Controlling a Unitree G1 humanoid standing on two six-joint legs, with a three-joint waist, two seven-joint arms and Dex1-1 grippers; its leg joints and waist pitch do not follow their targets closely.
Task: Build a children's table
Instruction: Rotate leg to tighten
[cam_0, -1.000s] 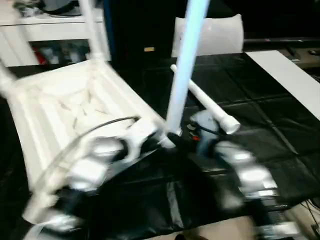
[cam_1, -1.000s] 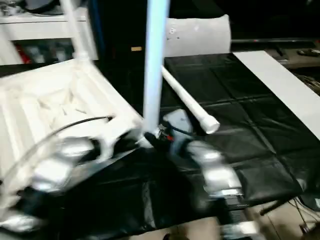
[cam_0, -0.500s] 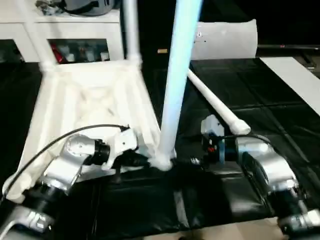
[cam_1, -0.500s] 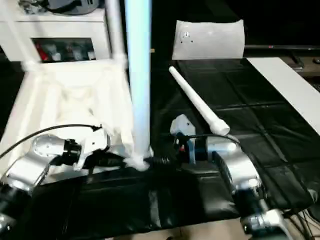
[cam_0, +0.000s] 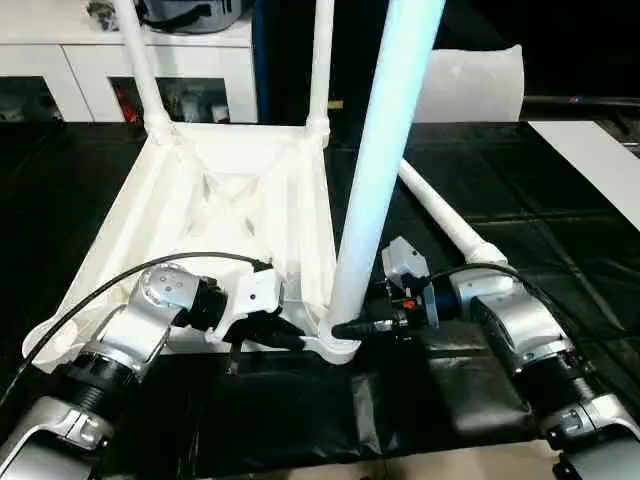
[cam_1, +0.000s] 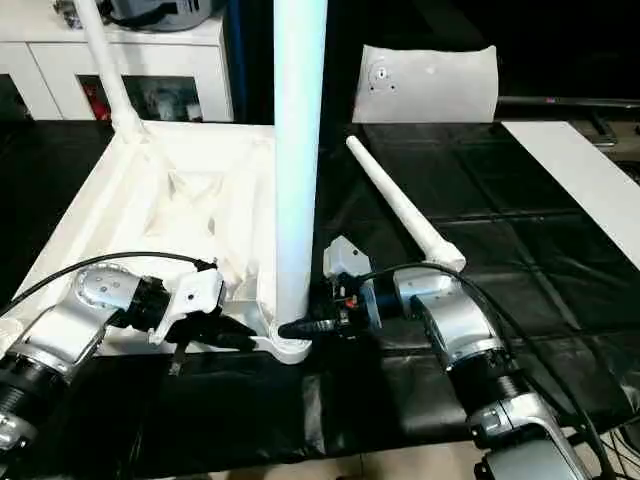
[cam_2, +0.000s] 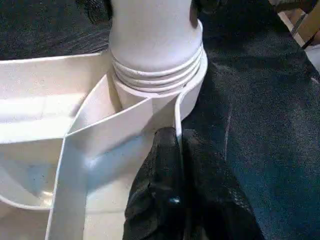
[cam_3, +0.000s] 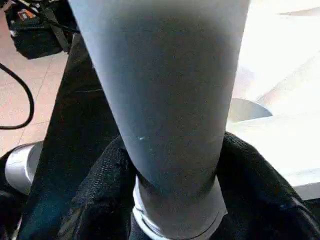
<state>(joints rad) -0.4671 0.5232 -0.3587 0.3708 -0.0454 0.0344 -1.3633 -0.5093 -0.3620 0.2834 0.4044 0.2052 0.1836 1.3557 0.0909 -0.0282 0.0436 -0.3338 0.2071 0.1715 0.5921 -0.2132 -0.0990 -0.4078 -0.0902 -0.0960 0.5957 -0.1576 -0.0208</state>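
Nearest me, my left gripper (cam_2: 172, 150) has its fingers pinched closed on the rim of the upside-down table (cam_0: 215, 195), right by the corner socket (cam_0: 338, 345). My right gripper (cam_1: 300, 327) wraps its fingers around the base of the leg (cam_0: 385, 160), which stands upright in that socket with threads showing. I'd say the trick is keeping the leg plumb and turning it while the left one stops the top from spinning. Further back on the black tabletop (cam_1: 520, 250), the spare leg (cam_1: 400, 205) lies waiting; two more legs stand in the far corners.
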